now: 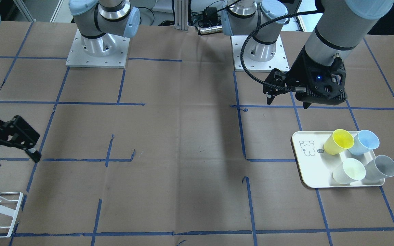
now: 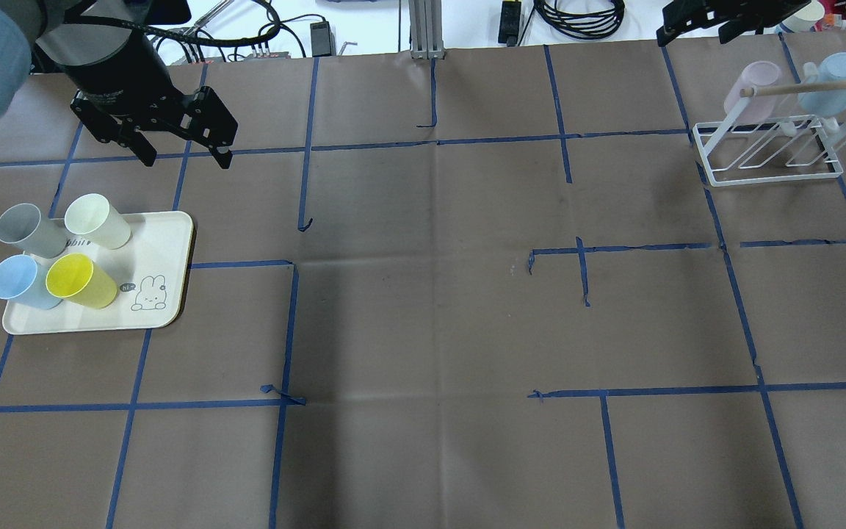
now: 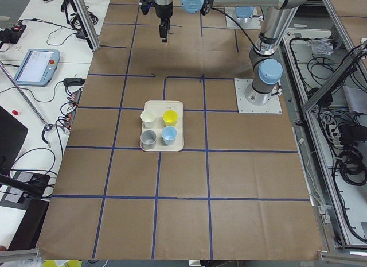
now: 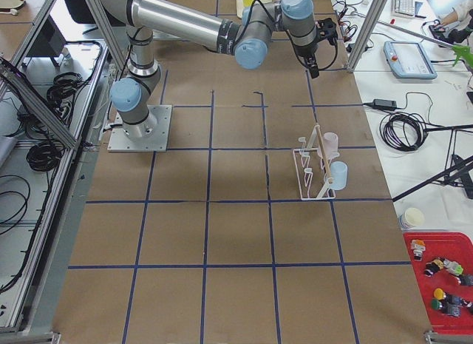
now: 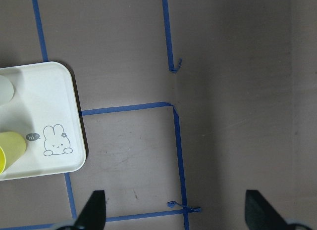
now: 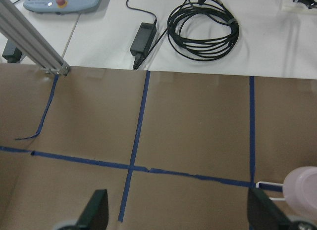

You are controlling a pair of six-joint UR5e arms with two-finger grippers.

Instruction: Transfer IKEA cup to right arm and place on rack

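Observation:
Four cups stand upright on a cream tray (image 2: 166,242): yellow (image 2: 79,281), blue (image 2: 17,283), grey (image 2: 23,229) and pale cream (image 2: 96,219). My left gripper (image 2: 181,154) is open and empty, above the table near the tray. In its wrist view the tray corner (image 5: 44,101) and the yellow cup (image 5: 9,152) show at the left. The white wire rack (image 2: 775,179) stands at the far right with a pink cup (image 2: 752,92) and a blue cup (image 2: 827,92) on it. My right gripper (image 2: 724,26) is open and empty, beyond the rack.
Both arm bases (image 1: 97,51) stand at the robot's edge. Coiled cables (image 6: 203,27) and a power brick (image 6: 141,37) lie on the white bench past the table's far edge. Blue tape lines grid the brown table.

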